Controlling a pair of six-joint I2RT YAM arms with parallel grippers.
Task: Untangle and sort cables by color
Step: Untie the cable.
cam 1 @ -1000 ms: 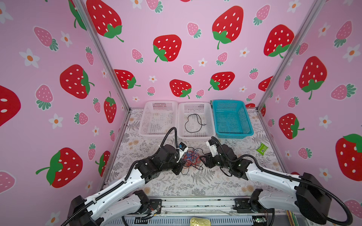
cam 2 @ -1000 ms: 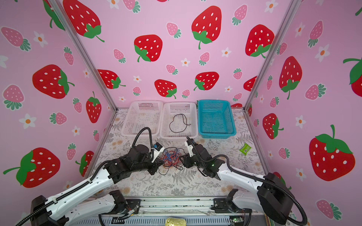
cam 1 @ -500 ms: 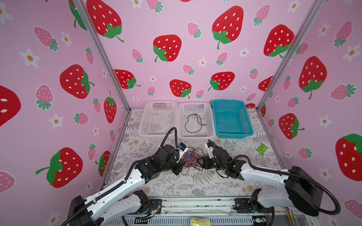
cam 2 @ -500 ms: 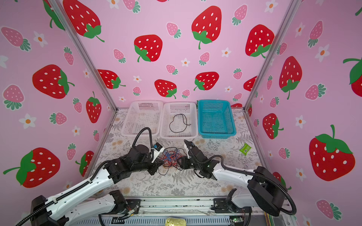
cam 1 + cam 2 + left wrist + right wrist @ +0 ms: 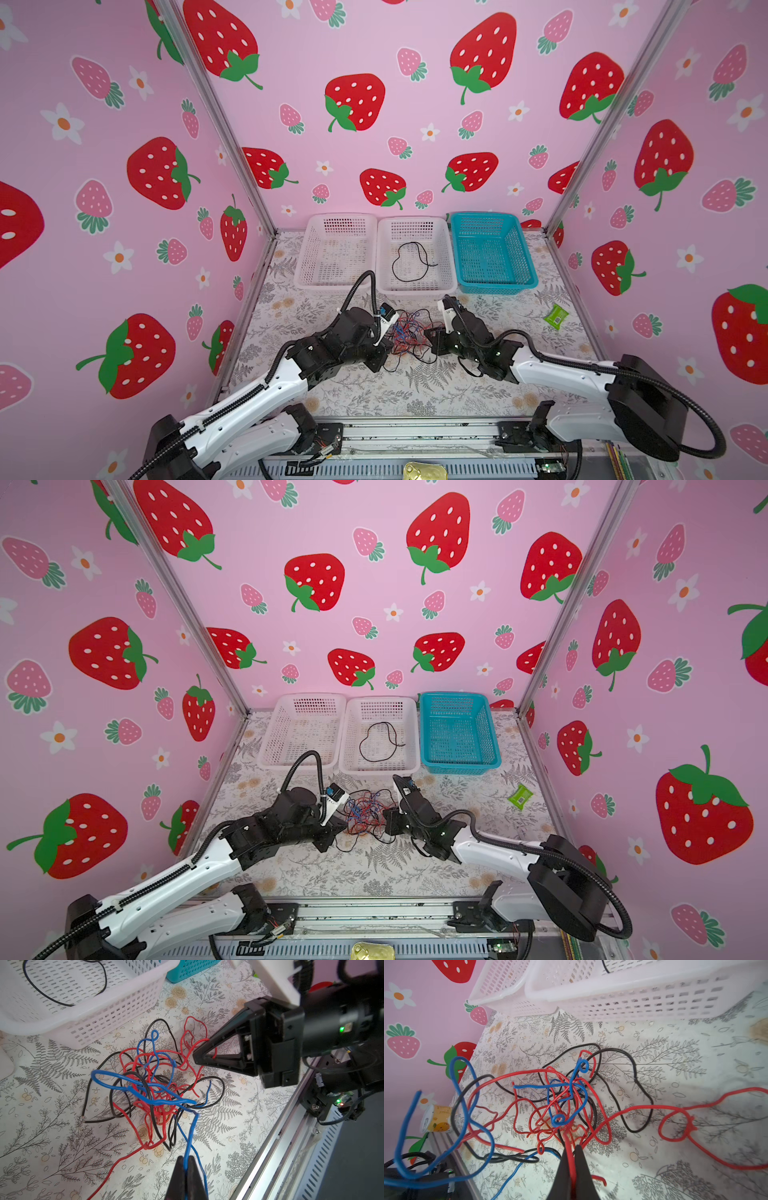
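Observation:
The cables lie as one tangle (image 5: 409,336) (image 5: 368,812) of red, blue and black wires on the floral mat, in front of the baskets. My left gripper (image 5: 186,1160) is at the tangle's left side, shut on a blue cable (image 5: 192,1130) that runs up into the knot. From the right, my right gripper (image 5: 572,1148) is shut on a red cable (image 5: 566,1136) at the tangle's edge. It shows in the left wrist view as a black wedge (image 5: 196,1057). A single black cable (image 5: 409,259) lies in the middle white basket (image 5: 415,287).
Three baskets stand in a row at the back: a white basket (image 5: 338,217) on the left, the middle white one, and a teal basket (image 5: 494,287) on the right. A green packet (image 5: 556,314) lies on the mat at the right. Pink strawberry walls close in three sides.
My right gripper moved in toward the tangle and went from open to shut on a red cable. The left arm stayed where it was, holding the blue cable.

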